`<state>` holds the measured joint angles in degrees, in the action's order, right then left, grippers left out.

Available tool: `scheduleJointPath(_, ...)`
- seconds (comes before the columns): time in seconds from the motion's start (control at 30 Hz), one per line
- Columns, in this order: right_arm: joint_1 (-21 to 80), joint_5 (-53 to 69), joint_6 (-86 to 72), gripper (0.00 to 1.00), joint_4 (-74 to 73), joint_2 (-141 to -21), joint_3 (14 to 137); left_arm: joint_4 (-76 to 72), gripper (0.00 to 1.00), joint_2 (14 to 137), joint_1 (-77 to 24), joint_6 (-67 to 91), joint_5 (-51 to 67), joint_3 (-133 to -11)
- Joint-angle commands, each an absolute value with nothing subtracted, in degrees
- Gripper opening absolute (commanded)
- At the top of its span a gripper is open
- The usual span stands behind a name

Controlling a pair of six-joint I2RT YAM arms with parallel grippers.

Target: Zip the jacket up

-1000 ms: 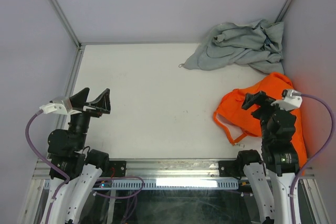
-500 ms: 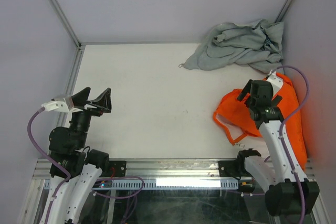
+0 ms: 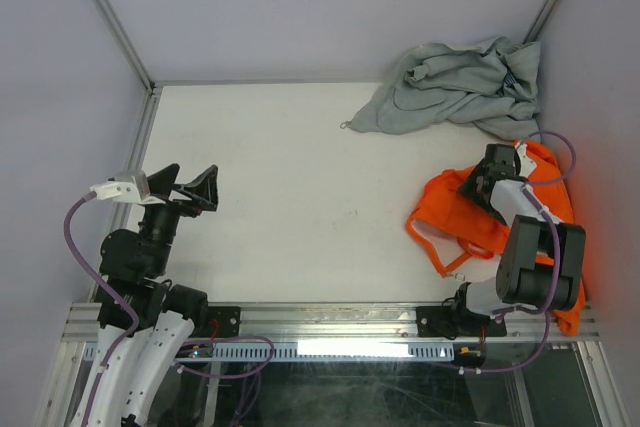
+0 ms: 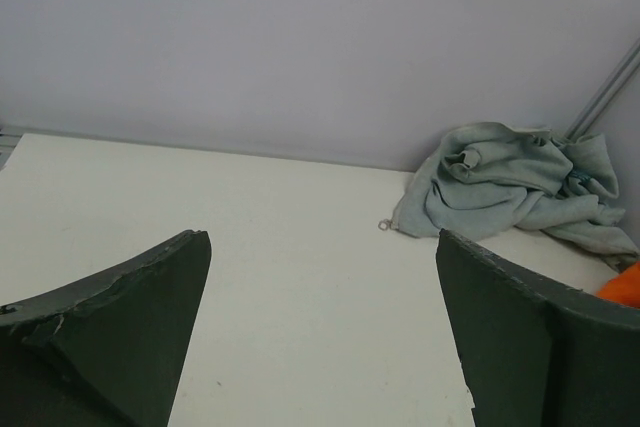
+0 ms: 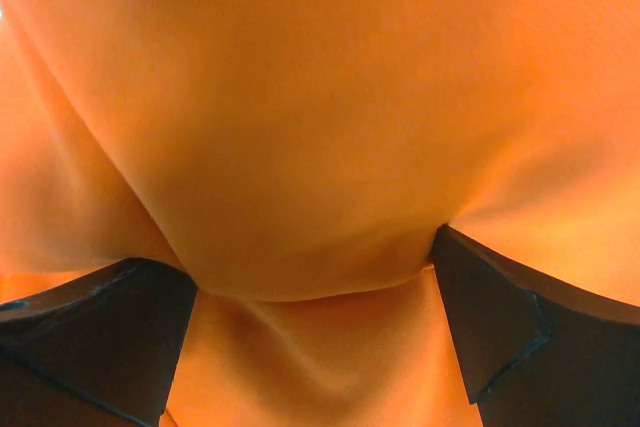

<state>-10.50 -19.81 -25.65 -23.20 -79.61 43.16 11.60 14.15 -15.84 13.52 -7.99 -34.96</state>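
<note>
Right gripper [image 3: 486, 180] is down on the jacket [image 3: 445, 209], with fabric lying between its fingers. A crumpled garment [image 3: 455, 87] lies beyond it, at the far edge of the table [image 3: 280, 167]. Left gripper [image 3: 186, 190] stands well apart, far to its left.

No readable text, labels, brands, numbers or signs in any view.

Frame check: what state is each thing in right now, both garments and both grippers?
jacket: crumpled in a heap at the right edge of the table; zipper not visible, so zipped or not cannot be told.
grey garment: bunched up in the far right corner.
left gripper: open, empty, above the table.
right gripper: open, down on the jacket, orange fabric bulging between the jaws, not clamped.
</note>
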Motion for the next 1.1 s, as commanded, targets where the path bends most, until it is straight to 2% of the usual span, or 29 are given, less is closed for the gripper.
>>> scheduleJointPath(0.0, -10.99, -13.26, -26.34, 0.99, -18.74, -86.03, 44.21, 9.59, 0.99, 14.69, -16.41, 12.79, -5.9, -35.96)
scheduleJointPath(0.07, -10.99, -11.08, -26.24, 0.97, -18.64, -89.35, 44.61, 9.49, 0.99, 15.3, -16.25, 12.8, -5.77, -36.02)
scheduleJointPath(0.17, -10.99, -7.51, -25.94, 0.79, -18.8, -93.37, 45.11, 9.49, 0.99, 16.34, -16.09, 12.73, -5.49, -36.12)
scheduleJointPath(0.27, -10.6, -4.75, -25.63, 0.43, -17.21, -92.98, 43.27, 9.58, 0.99, 17.3, -16.13, 12.73, -5.22, -36.13)
scheduleJointPath(0.33, -8.35, -3.84, -25.25, 0.16, -17.63, -90.8, 42.65, 9.6, 0.99, 17.84, -16.0, 12.73, -4.86, -36.21)
scheduleJointPath(0.4, -5.48, -3.25, -25.0, 0.0, -19.72, -87.9, 42.99, 9.62, 0.99, 18.3, -15.66, 12.72, -4.43, -36.32)
scheduleJointPath(0.6, 8.6, -5.42, -25.3, 0.0, -28.4, -75.49, 51.0, 9.67, 0.99, 19.31, -14.37, 12.92, -3.7, -36.48)
scheduleJointPath(0.73, 19.5, -3.46, -24.48, 0.0, -28.54, -71.95, 60.09, 9.67, 0.99, 19.6, -13.98, 13.01, -3.52, -36.65)
scheduleJointPath(0.9, 30.78, 3.65, -21.91, 0.0, -23.96, -76.09, 75.58, 9.75, 0.99, 19.1, -13.89, 13.01, -3.67, -36.61)
scheduleJointPath(1.07, 36.94, 21.7, -21.13, 0.0, -12.93, -82.77, 86.37, 9.91, 0.99, 18.9, -13.95, 12.95, -3.93, -36.58)
